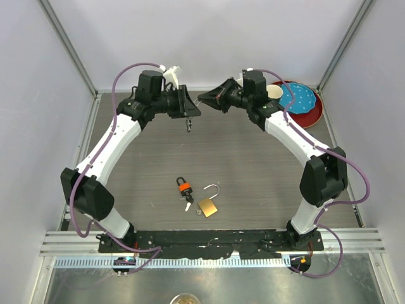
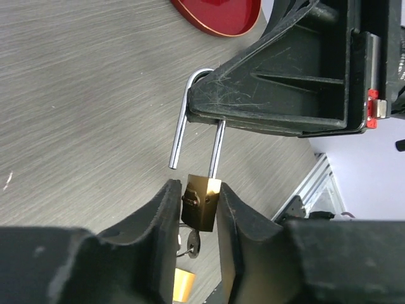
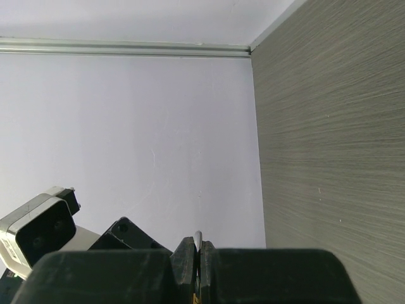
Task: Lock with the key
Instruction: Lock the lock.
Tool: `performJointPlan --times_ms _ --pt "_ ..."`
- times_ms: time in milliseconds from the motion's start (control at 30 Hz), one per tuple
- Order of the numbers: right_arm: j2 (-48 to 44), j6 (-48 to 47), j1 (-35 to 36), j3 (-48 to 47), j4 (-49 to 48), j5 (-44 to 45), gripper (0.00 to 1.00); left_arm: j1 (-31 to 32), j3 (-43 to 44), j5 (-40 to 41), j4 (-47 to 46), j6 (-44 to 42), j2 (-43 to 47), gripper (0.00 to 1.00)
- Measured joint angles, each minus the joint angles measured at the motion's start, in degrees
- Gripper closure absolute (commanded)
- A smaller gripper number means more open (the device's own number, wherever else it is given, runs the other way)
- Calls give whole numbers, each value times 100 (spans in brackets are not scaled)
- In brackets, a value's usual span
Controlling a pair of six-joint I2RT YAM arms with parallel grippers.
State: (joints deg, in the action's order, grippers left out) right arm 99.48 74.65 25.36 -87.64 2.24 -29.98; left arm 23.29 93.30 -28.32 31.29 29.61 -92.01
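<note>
Padlock (image 2: 201,206) likely rigid, dense, slick brass: grip its 2 flat sides; left gripper (image 2: 199,187) half-closed around it, contact unclear; right gripper (image 3: 197,248) clamped on the shackle (image 2: 180,126).

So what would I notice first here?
Probably the brass padlock held up in mid-air with its shackle open: the left gripper pinches its body, the right gripper its shackle. A second open padlock lies on the table, in its near half, beside a small black-and-orange item.

Padlock (image 2: 201,202) partly hidden, left wrist view.
Right gripper (image 2: 212,101) hides part of the shackle (image 2: 181,126); the top edge crops the red plate (image 2: 218,16).
</note>
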Motion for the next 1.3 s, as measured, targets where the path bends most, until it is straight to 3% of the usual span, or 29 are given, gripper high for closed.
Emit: performJointPlan --times_ms 100,133,267,367,400,500,800,967,1300 --pt "0 28 0 2 2 20 98 0 0 -57 -44 -2 -9 88" --pt "0 31 0 9 4 35 98 0 0 -111 -79 -7 -9 98" --pt "-2 68 -22 46 0 26 98 31 0 -146 -103 -11 -11 100" --pt "-13 74 -24 90 -20 22 90 31 0 -146 -81 -9 -11 100" --pt "-24 70 -24 107 -26 20 78 33 0 -146 -70 -9 -13 100" --pt "-28 -70 -24 129 7 11 56 33 0 -109 -17 -9 -13 100" --pt "-452 -1327 -330 140 975 131 21 -267 424 -76 710 -181 -116 100" --pt "-848 -2107 -691 140 968 -162 17 -544 638 -476 977 -321 -105 100" --pt "-898 -2653 -597 221 -313 -1902 18 -643 645 -2347 1082 -326 -103 100"
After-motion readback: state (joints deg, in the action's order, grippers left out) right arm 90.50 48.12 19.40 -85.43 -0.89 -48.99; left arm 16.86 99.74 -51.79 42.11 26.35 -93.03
